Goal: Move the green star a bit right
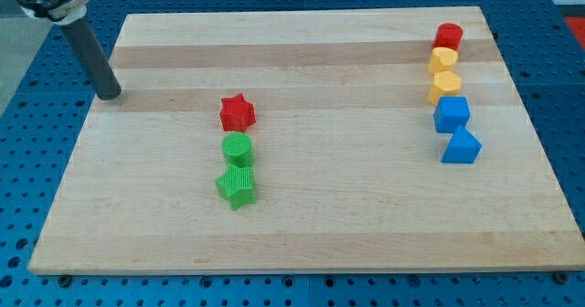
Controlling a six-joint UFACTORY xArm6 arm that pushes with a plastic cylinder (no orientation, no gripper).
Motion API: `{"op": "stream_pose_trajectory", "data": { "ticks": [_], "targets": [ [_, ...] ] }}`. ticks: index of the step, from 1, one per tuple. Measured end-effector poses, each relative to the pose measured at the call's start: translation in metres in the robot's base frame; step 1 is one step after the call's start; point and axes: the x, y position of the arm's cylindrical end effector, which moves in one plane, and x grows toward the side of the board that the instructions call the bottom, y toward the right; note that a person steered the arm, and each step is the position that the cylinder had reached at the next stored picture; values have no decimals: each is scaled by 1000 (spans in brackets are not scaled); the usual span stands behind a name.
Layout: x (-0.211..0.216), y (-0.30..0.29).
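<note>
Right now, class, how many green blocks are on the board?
2. The green cylinder sits just below the red star; the green star sits directly beneath it, near the board's centre-left. None appears hidden.

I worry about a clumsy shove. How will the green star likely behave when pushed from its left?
The green star sits flat and squat on the smooth wooden board, so it should slide, not tip. Its points may make it spin if my tip hits off-centre. It touches the green cylinder, which might get nudged.
</note>
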Motion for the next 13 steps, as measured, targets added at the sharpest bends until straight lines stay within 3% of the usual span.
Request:
{"op": "stream_pose_trajectory", "data": {
  "ticks": [1, 3, 5, 6, 8, 10, 13],
  "targets": [
    [4, 0],
    [7, 64],
    [67, 50],
    [67, 50],
    [129, 80],
    [154, 101],
    [161, 149]
  ]
}}
